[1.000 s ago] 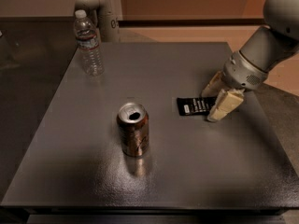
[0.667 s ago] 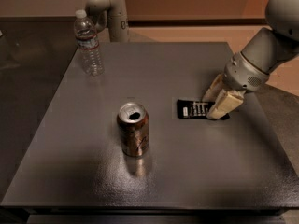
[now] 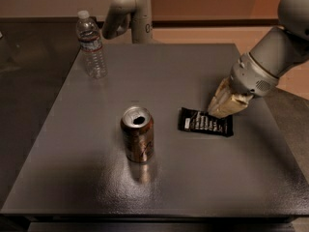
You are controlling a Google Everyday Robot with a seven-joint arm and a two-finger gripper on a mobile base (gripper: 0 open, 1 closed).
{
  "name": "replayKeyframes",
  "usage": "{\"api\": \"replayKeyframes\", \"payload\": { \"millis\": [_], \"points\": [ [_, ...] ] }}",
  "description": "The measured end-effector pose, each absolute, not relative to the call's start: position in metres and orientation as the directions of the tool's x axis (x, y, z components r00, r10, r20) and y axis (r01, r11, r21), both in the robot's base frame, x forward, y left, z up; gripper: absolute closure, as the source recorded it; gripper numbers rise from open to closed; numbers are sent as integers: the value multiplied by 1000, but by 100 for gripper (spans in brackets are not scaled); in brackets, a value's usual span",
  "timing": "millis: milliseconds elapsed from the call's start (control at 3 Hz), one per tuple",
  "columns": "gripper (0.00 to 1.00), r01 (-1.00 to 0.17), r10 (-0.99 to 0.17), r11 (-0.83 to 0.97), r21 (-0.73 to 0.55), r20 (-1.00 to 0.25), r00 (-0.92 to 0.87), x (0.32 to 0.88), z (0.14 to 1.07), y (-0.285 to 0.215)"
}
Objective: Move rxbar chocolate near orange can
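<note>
The rxbar chocolate [image 3: 205, 122], a flat black wrapper with white text, lies on the dark grey table [image 3: 159, 76] right of centre. The orange can [image 3: 137, 134] stands upright with its opened silver top, a short gap to the left of the bar. My gripper [image 3: 223, 106] comes in from the right on a grey arm. Its tan tip is at the bar's far right edge, just above or touching it. The whole bar shows.
A clear plastic water bottle [image 3: 91, 45] stands at the table's far left corner. A grey robot column [image 3: 133, 11] stands behind the far edge. The table's right edge runs close under my arm.
The bar has slid nearer and slightly left, out from under my gripper, so the bar's right half now shows. The column behind the table has shifted right. The can and bottle have not moved.
</note>
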State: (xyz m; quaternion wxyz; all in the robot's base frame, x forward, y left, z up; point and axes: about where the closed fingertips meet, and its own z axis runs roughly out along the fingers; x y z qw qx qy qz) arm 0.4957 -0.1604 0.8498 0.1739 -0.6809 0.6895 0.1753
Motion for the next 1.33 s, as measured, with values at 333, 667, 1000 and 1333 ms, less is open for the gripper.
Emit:
{"api": "replayKeyframes", "payload": {
  "millis": [333,667,1000,1333],
  "points": [
    [100,-1000,-866,-18,2,-500,15,481,859,-142],
    [100,-998,-857,-57,14,-513,42,468,861,-123],
    [100,-995,-847,-94,27,-527,66,459,861,-106],
    [84,-991,-838,-132,35,-538,92,452,861,-88]
  ]
}}
